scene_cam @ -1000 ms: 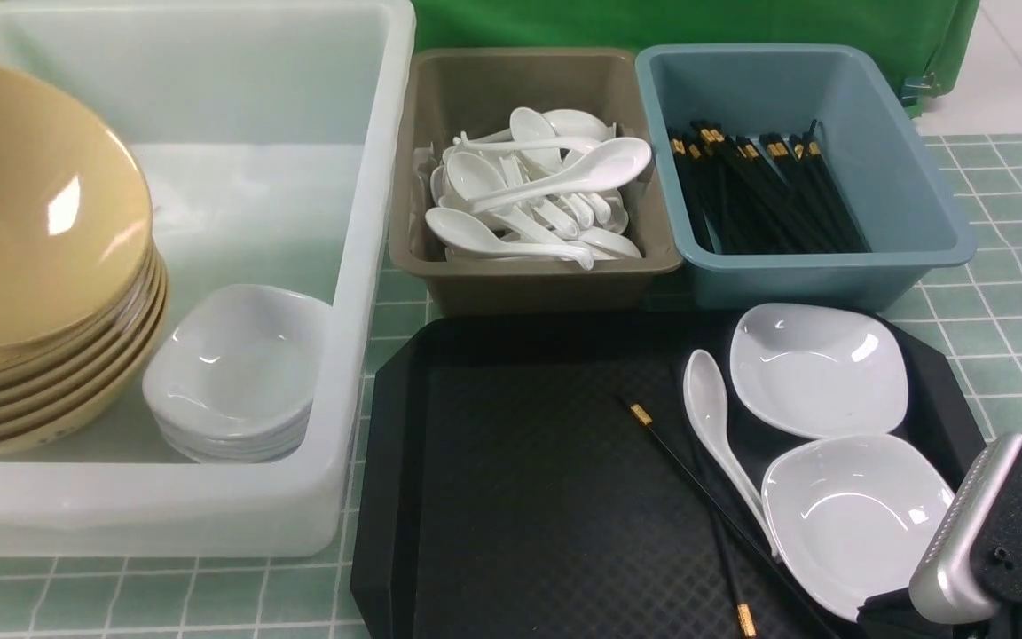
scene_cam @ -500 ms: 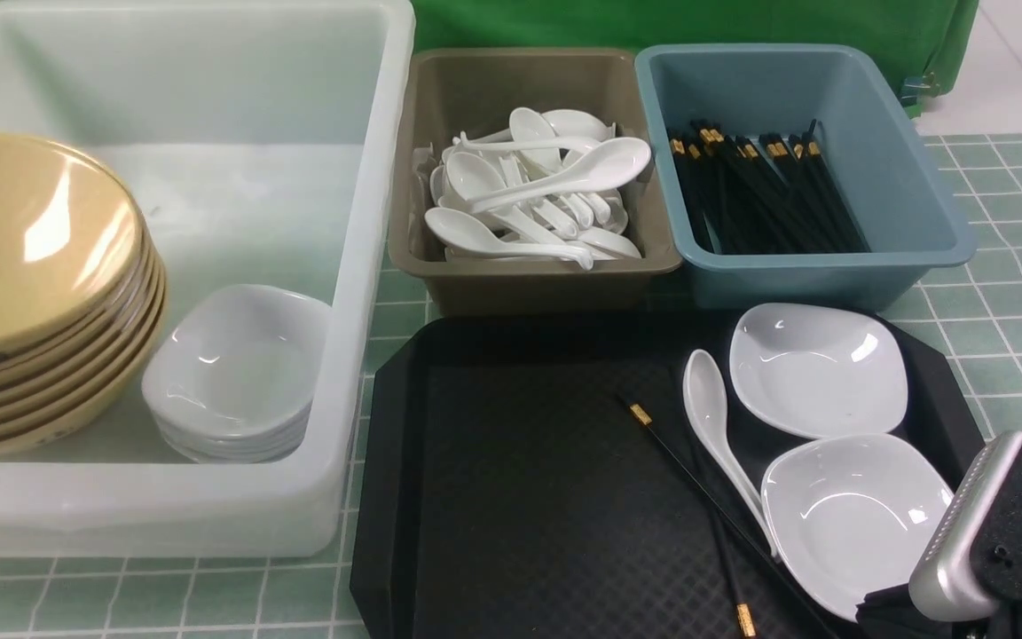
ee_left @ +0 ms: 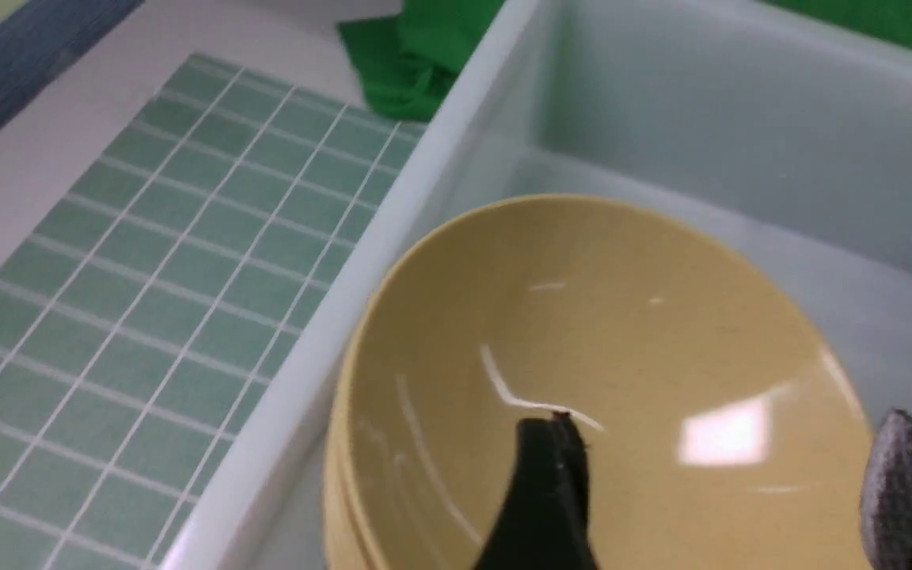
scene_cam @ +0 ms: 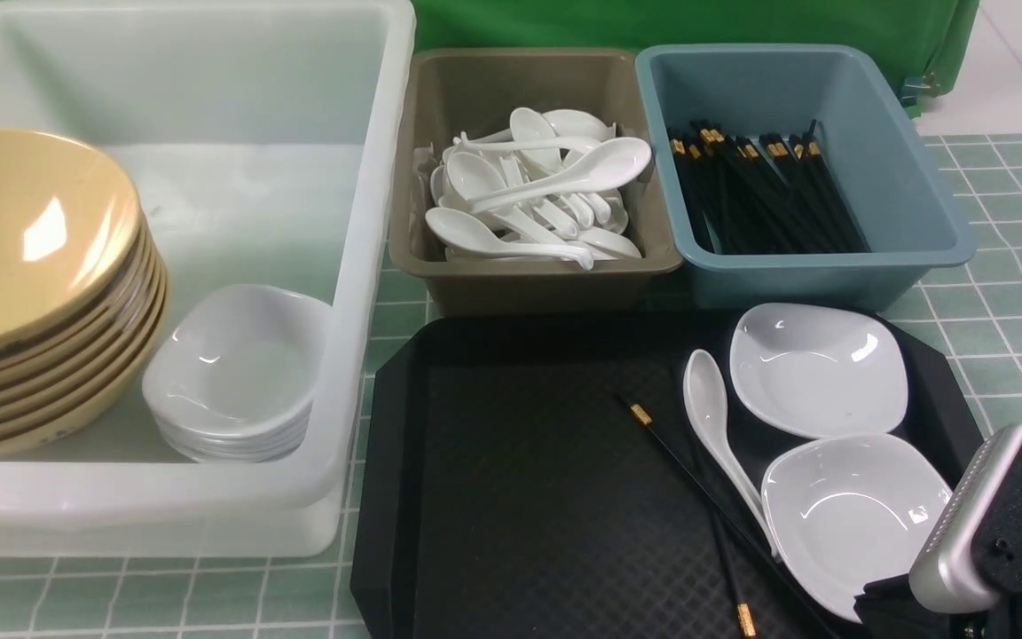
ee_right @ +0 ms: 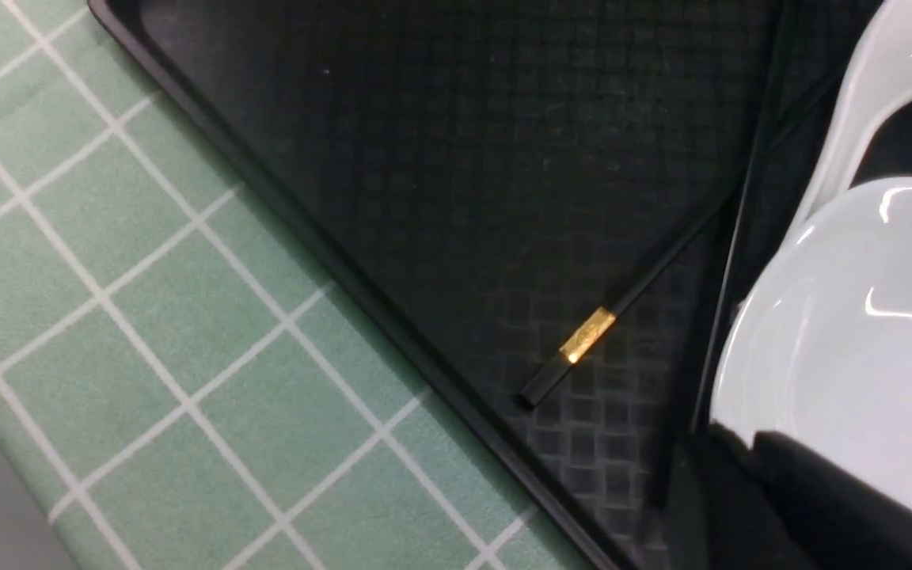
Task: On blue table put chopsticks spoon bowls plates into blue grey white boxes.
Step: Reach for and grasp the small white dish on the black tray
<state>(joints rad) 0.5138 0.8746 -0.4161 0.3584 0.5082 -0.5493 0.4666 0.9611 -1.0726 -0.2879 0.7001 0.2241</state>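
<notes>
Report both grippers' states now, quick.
Left gripper: open, empty, above the top yellow bowl.
Right gripper: nearly closed, cannot tell if it holds anything; its jaws are by the white dish rim.

Top yellow bowl (scene_cam: 32, 231) down now: a second ago tipped up high over yellow bowl stack (scene_cam: 58, 390), half a second ago nearly level, now seated flat on it inside white box (scene_cam: 369, 266). Left gripper (ee_left: 729, 451) has let go, fingers spread wide over bowl. Right arm (scene_cam: 972, 524) shifted slightly.
</notes>
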